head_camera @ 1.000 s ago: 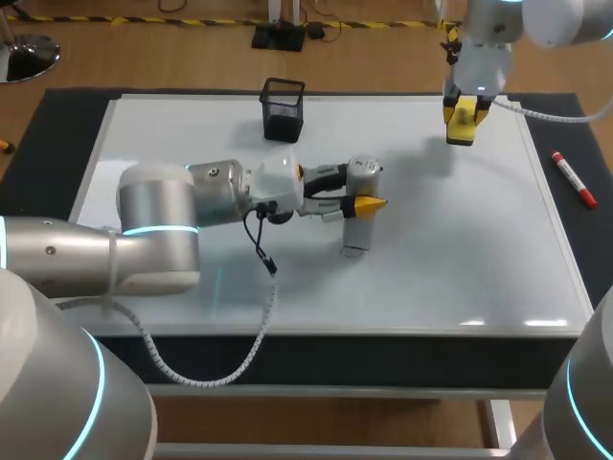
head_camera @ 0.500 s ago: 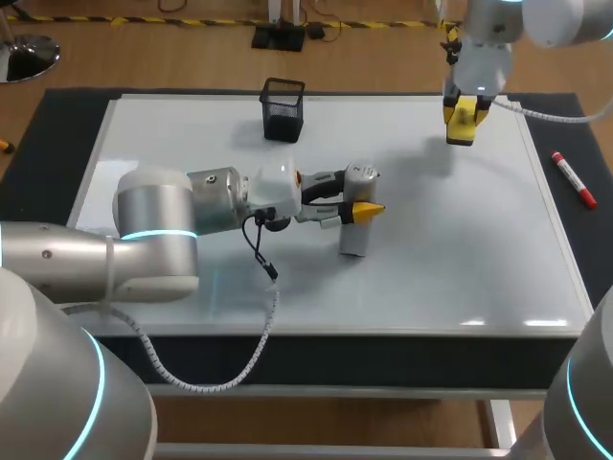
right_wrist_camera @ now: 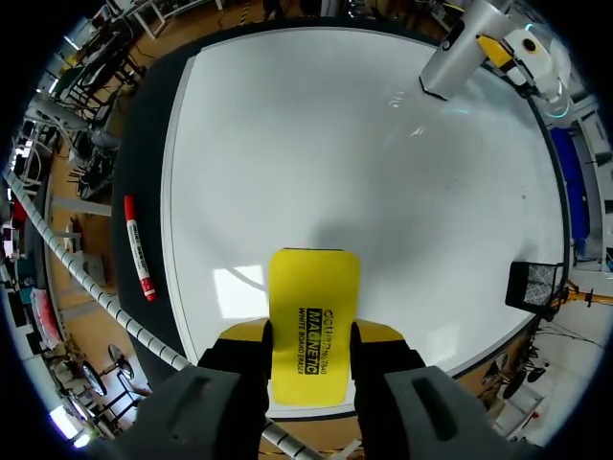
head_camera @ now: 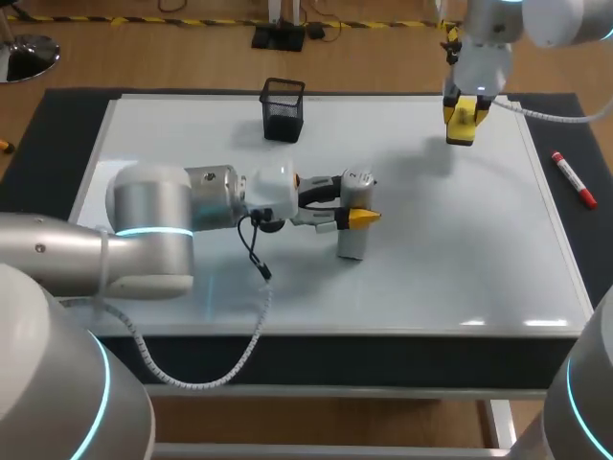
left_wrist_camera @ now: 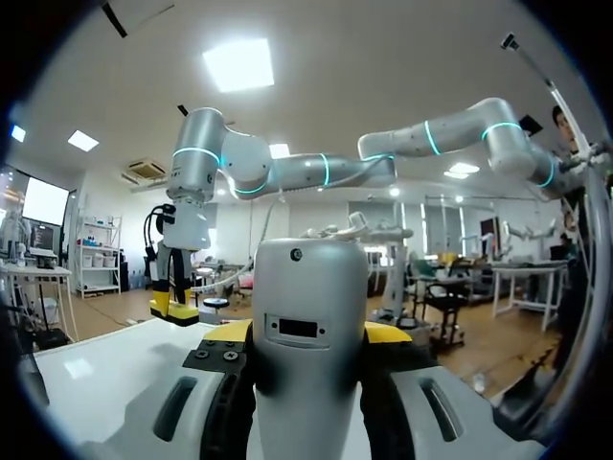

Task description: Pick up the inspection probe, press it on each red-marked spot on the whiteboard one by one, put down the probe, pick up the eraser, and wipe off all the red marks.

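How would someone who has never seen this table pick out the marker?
Find the big whiteboard, then look just past its right edge onto the dark mat. The marker lies there alone: a slim red-and-white stick, unlike the blocky yellow eraser held above the board nearby.

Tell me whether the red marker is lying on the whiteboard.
No, the red marker lies on the dark mat beside the whiteboard, off its edge.

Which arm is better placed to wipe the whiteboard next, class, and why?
Right. The right gripper is shut on the yellow eraser, held above the whiteboard's far right part. The left gripper is shut on the probe, so it would first have to put that down.
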You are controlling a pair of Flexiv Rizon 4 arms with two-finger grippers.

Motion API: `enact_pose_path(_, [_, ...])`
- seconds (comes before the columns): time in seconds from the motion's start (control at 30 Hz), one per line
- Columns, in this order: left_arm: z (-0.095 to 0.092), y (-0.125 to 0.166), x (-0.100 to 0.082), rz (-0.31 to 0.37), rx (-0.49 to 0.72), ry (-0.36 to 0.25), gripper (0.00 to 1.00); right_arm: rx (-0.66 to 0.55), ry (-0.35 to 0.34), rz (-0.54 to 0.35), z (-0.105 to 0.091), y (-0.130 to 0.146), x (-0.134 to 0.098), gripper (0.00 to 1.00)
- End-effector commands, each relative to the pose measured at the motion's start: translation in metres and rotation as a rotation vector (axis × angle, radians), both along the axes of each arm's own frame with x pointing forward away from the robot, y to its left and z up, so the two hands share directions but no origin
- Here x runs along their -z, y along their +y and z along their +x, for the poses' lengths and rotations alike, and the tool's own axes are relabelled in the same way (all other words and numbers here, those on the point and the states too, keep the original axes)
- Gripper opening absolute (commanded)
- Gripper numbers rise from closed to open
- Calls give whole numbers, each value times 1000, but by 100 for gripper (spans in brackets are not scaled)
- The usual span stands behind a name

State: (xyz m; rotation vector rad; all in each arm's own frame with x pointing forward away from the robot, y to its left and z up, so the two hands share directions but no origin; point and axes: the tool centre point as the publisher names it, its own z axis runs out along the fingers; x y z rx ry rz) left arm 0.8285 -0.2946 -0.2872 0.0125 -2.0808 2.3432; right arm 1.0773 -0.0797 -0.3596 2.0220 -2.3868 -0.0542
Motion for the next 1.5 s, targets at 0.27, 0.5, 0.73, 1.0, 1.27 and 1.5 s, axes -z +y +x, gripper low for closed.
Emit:
enact_pose_path(0.27, [-5,4,0,14,-8,-3,0,-3,1,-2,1,-1,-1,0])
enact_pose_path(0.5, [-5,3,-1,19,-4,-4,0,-3,1,-2,1,-1,-1,0])
enact_pose_path(0.73, [-3,2,-3,20,-2,-8,0,-3,1,-2,1,-1,-1,0])
enact_pose_path(1.0, [0,5,-25,-11,-3,-56,0,-3,1,-2,1,-1,-1,0])
enact_pose_path(1.27, [11,34,-52,-22,-37,-97,0,-3,1,-2,1,-1,-1,0])
enact_pose_path(1.5, [18,72,-62,-58,-100,-119,0,-3,1,-2,1,-1,-1,0])
